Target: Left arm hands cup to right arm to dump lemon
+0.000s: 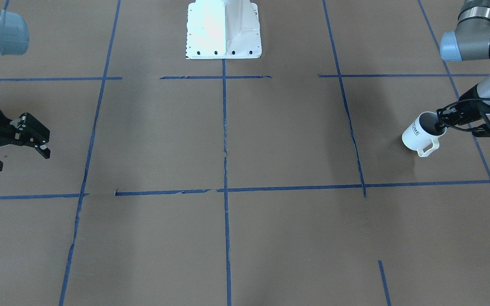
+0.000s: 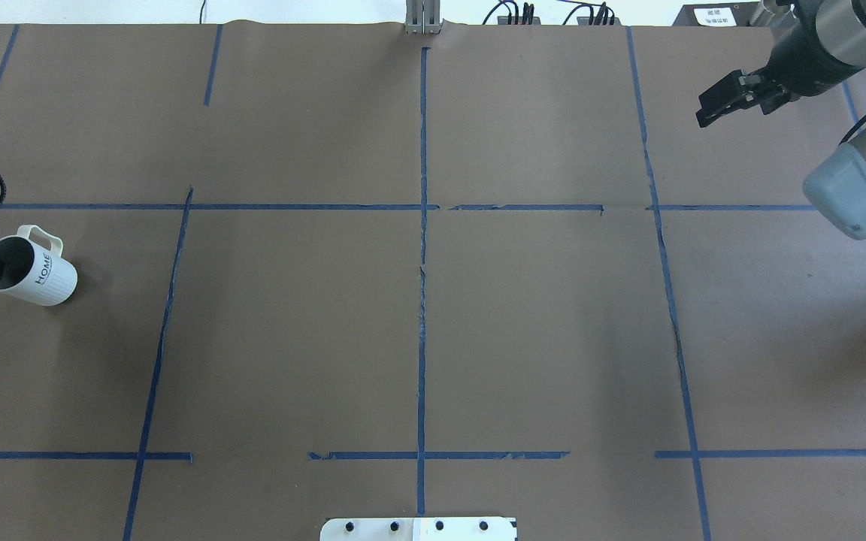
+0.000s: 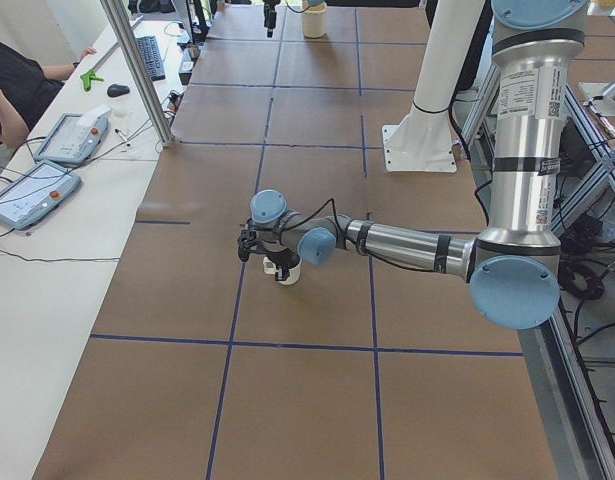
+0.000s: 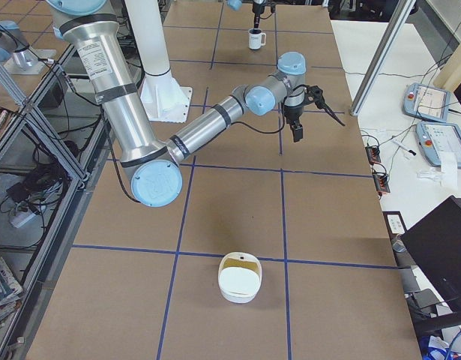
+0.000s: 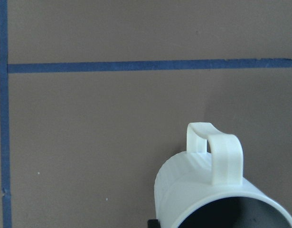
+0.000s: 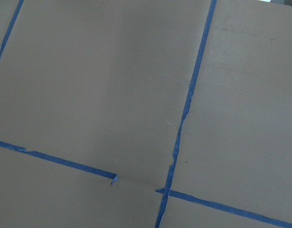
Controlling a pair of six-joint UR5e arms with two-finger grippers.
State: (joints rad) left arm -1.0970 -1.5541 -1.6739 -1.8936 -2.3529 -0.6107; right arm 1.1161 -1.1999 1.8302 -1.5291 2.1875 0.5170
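Observation:
The white ribbed cup point(image 1: 420, 135) with "HOME" on it is near the table's edge on my left side. It also shows in the overhead view point(image 2: 36, 272) and the left wrist view point(image 5: 207, 190), handle up in the latter. My left gripper point(image 1: 442, 124) is shut on the cup's rim, with one finger inside the mouth. I cannot tell whether the cup touches the table. Its inside is dark and the lemon is hidden. My right gripper point(image 1: 18, 156) is open and empty, far off at the table's other side point(image 2: 710, 105).
The robot's white base point(image 1: 223, 34) stands at the table's middle edge. Blue tape lines point(image 2: 422, 300) grid the brown table. A white bowl-like container point(image 4: 240, 279) sits near the table's right end. An operators' desk with teach pendants point(image 3: 32, 190) runs along the far side.

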